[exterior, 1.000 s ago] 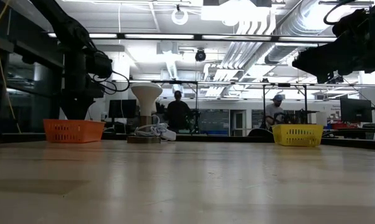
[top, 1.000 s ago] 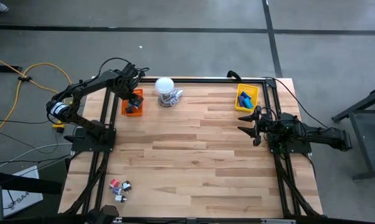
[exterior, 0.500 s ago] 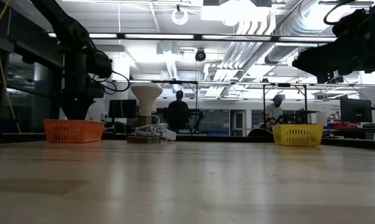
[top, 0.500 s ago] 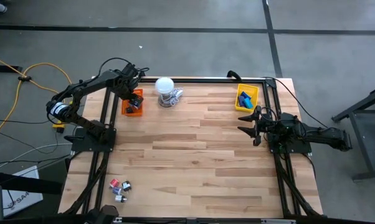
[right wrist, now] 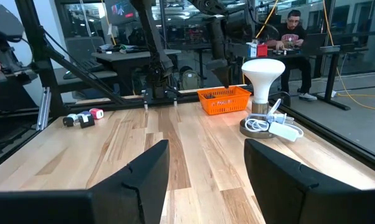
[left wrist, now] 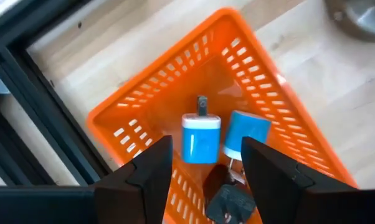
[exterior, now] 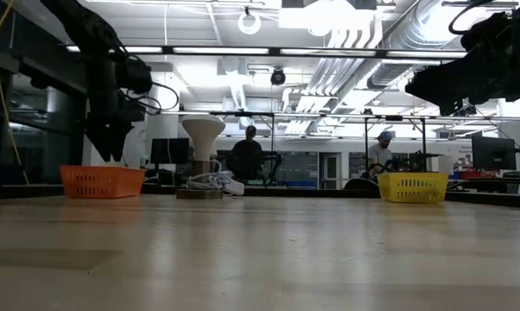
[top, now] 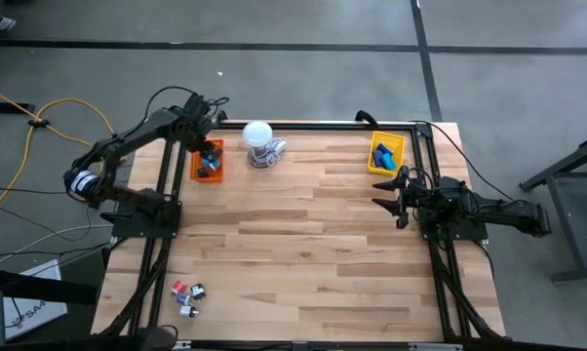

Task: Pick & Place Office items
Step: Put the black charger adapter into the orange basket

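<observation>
My left gripper [top: 206, 148] hangs open above the orange tray [top: 198, 172] at the table's far left, fingers pointing down, nothing between them [left wrist: 206, 180]. In the tray lie two blue-and-white plug blocks [left wrist: 201, 138] [left wrist: 245, 133] and a black piece [left wrist: 228, 200]. Several small office items [top: 187, 293], red, black and white, lie on the table near its front left corner. The yellow tray [top: 385, 154] at the far right holds blue pieces. My right gripper [top: 386, 198] waits open and level at the right side [right wrist: 206, 186].
A white round-topped object [top: 259, 143] with a white cable stands on the far edge between the trays [exterior: 203, 147]. Black frame rails [top: 167, 195] run along the table's left and right sides. People sit in the room beyond the table [exterior: 248, 155].
My left gripper has risen straight up from the orange tray, its fingers now clear above the rim in the low view, and stays open. The things in the tray lie still.
</observation>
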